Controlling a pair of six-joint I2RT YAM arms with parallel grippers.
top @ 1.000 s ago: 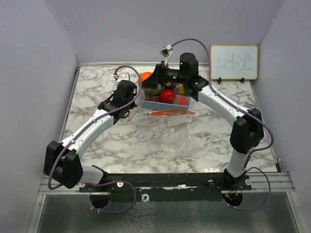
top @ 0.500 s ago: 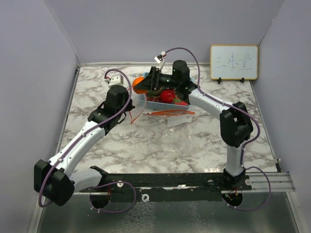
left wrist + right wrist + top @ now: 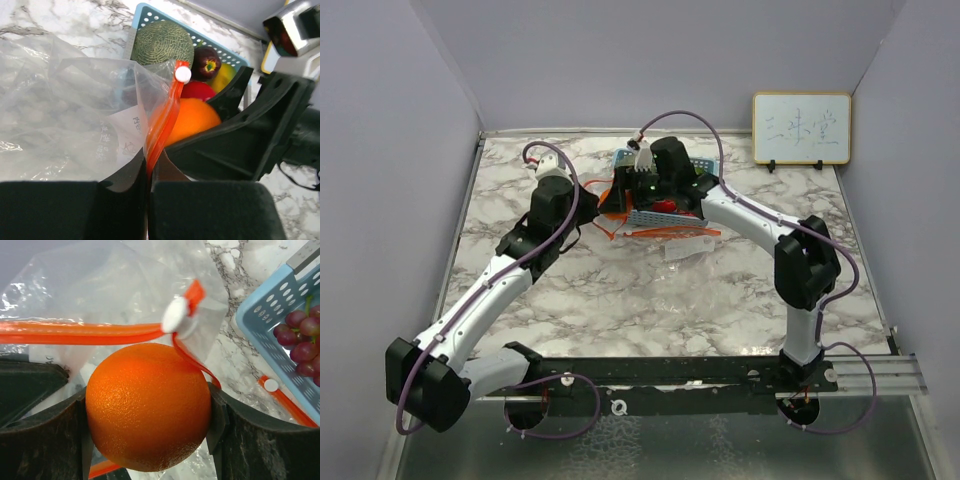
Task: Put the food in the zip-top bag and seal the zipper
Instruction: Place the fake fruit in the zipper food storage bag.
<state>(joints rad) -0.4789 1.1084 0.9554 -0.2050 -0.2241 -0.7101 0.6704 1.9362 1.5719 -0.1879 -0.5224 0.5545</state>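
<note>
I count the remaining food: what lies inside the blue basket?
A melon, dark purple fruit, red apple, yellow-green fruit and grapes show; the right arm hides the rest.

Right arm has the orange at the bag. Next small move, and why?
Probably ease the right gripper forward so the orange goes deeper into the bag. The left gripper pinches the zipper, holding the mouth up, and the orange sits at that opening, with the zipper above and beside it, not clearly inside.
</note>
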